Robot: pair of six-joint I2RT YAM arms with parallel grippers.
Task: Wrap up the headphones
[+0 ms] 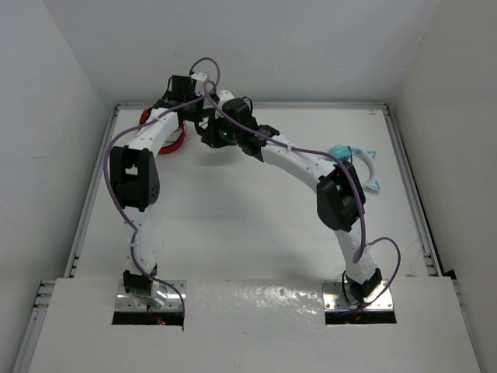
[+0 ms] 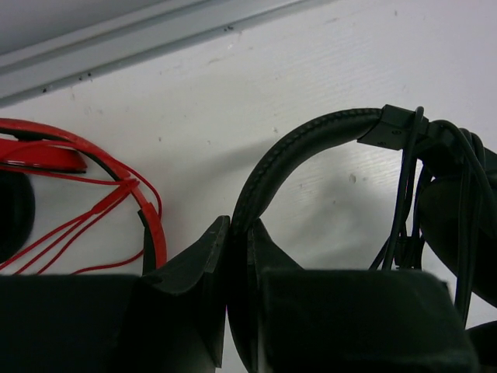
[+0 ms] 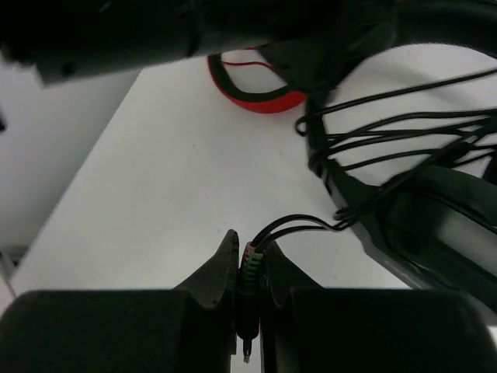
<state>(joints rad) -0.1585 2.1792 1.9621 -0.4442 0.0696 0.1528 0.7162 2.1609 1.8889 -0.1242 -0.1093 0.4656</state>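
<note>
The black headphones' padded headband (image 2: 311, 136) arcs over the white table in the left wrist view, with the thin dark cable (image 2: 411, 194) looped several times round its right end. My left gripper (image 2: 237, 229) is shut on the headband. In the right wrist view the cable (image 3: 404, 132) is strung in several strands across the black headphones (image 3: 419, 225). My right gripper (image 3: 250, 260) is shut on the cable's plugs (image 3: 250, 268), one green-collared and one red. In the top view both grippers, left (image 1: 194, 97) and right (image 1: 221, 128), meet toward the back, just left of centre, and hide the headphones.
Red headphones (image 2: 70, 155) with a thin red cable lie just left of my left gripper, and also show in the top view (image 1: 167, 138) and the right wrist view (image 3: 256, 97). Teal headphones (image 1: 353, 159) lie at the right. The back rail (image 2: 116, 39) is close.
</note>
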